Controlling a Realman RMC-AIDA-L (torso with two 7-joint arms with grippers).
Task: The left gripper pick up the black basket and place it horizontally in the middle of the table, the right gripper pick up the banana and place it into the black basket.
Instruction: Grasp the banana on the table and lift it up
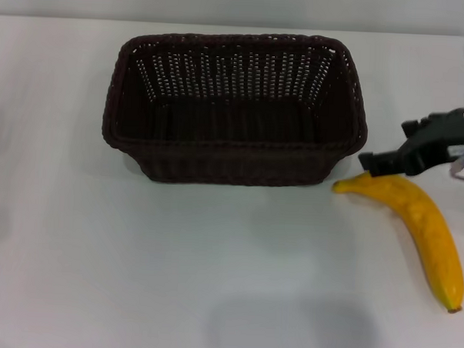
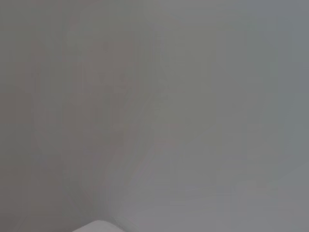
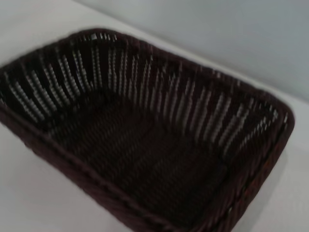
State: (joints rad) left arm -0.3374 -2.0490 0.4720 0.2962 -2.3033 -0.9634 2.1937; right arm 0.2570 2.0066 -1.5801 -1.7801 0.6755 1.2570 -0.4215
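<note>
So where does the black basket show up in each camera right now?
Head view: the black basket sits upper centre on the table, long side across; the banana lies off its right end, with the right tool at the banana's far tip.
Left wrist view: not in it, only a blank pale surface.
Right wrist view: the basket fills the picture, empty.
Shared landmark: its slotted far wall.

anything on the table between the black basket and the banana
Nothing: in the head view only a narrow strip of bare table separates the black basket from the banana.
</note>
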